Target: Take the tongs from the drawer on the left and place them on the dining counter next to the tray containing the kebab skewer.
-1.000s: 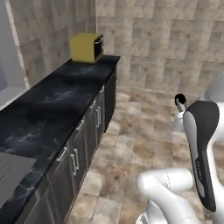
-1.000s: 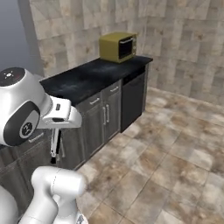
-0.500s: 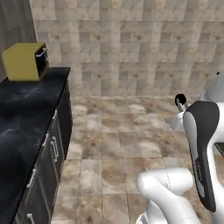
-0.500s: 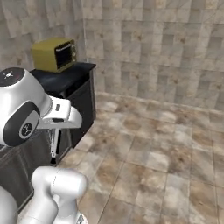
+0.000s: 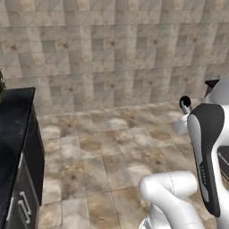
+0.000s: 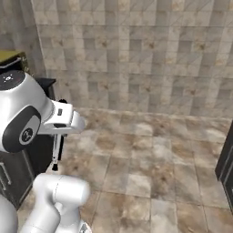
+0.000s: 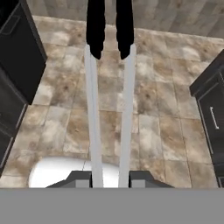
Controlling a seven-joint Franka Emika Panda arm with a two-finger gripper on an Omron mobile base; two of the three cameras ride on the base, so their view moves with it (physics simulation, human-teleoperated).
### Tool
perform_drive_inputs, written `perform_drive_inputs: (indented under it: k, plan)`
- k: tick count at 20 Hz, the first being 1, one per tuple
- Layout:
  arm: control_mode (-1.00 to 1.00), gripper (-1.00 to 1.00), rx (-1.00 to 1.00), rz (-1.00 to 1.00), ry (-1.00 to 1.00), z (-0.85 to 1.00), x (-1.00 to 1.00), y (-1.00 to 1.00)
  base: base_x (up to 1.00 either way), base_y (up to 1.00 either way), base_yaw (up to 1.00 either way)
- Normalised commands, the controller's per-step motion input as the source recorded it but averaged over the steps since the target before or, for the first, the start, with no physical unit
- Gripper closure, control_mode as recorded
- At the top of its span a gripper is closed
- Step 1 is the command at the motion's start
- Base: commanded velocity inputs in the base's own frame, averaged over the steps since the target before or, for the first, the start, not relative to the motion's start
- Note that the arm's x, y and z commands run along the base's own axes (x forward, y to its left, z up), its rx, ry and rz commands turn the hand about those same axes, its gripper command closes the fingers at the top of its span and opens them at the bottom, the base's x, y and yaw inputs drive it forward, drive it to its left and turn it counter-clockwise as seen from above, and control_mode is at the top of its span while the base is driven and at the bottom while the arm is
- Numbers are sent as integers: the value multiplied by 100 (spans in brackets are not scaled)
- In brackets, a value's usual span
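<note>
My gripper (image 7: 110, 178) is shut on the tongs (image 7: 92, 118). In the hand view their two pale silvery arms run up from between my fingertips (image 7: 81, 176) to black ends near the top edge. From the right base view, the tongs (image 6: 56, 153) hang straight down from the hand over the tiled floor, beside the dark cabinet. The drawer, the dining counter, the tray and the kebab skewer are out of view.
A black-topped counter (image 5: 12, 134) with grey cabinet fronts runs along the left, and a yellow box (image 6: 10, 56) sits on its top. Another dark cabinet (image 6: 225, 159) stands at the right edge. Open tiled floor (image 5: 112, 147) stretches ahead to a tiled wall.
The whole picture has swung right, so the base has turned: the counter and yellow box slid off to the left. The tongs stay in my gripper as before.
</note>
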Motion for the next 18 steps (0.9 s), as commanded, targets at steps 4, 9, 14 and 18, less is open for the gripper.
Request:
perform_drive_inputs:
  k: [4, 9, 14, 18]
  plan:
    - [100, 100, 0, 0, 0, 0, 0, 0, 100, 0, -30]
    - [100, 100, 0, 0, 0, 0, 0, 0, 100, 0, -26]
    - [100, 100, 0, 0, 0, 0, 0, 0, 100, 0, -23]
    - [100, 100, 0, 0, 0, 0, 0, 0, 100, 0, -22]
